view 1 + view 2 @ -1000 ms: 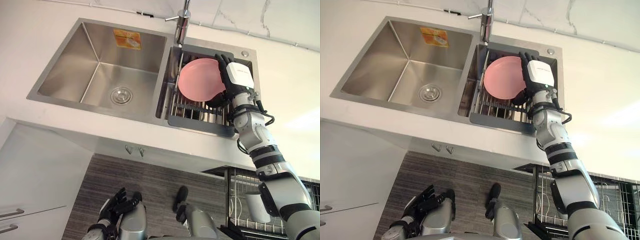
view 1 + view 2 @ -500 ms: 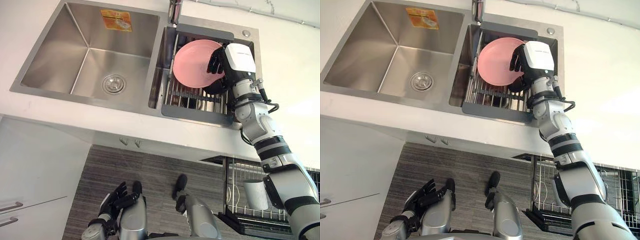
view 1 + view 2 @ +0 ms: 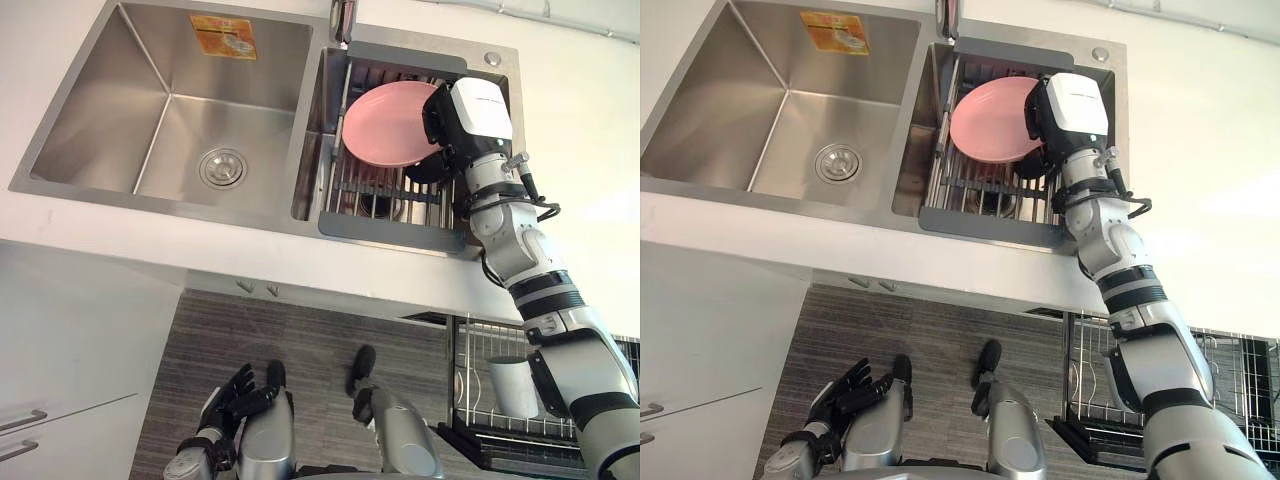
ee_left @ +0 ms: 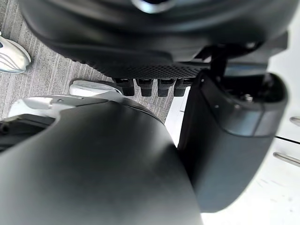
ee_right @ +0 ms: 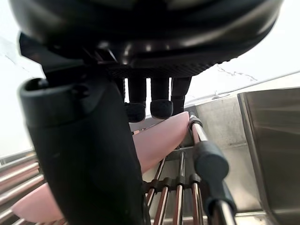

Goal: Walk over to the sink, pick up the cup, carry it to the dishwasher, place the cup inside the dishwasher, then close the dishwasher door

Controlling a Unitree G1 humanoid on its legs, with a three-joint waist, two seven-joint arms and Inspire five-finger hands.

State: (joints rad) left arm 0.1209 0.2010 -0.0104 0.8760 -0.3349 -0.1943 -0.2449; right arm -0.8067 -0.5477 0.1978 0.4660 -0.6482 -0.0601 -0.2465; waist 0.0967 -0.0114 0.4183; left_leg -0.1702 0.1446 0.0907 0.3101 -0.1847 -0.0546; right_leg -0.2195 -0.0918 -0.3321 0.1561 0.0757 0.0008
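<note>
A pink plate [image 3: 385,125] leans in the grey drying rack [image 3: 385,218] set in the sink's right basin. My right hand [image 3: 468,112] is at the plate's right rim, its fingers curled over the edge and the thumb below it. In the right wrist view the curled fingertips [image 5: 161,108] sit just above the plate [image 5: 159,140], with the thumb on the near side. A white cup [image 3: 510,385] stands in the dishwasher's wire rack [image 3: 478,345] at the lower right. My left hand [image 3: 235,395] hangs low over the floor with relaxed fingers, holding nothing.
The steel left basin [image 3: 110,120] has a round drain [image 3: 222,166]. The faucet [image 3: 343,18] rises behind the rack. White counter surrounds the sink. Cabinet drawers [image 3: 60,400] stand at the lower left, and grey wood floor lies below.
My right hand's fingers have curled from straight to bent over the plate's rim. The camera has shifted, so the sink sits a little differently in view. The left hand has not moved.
</note>
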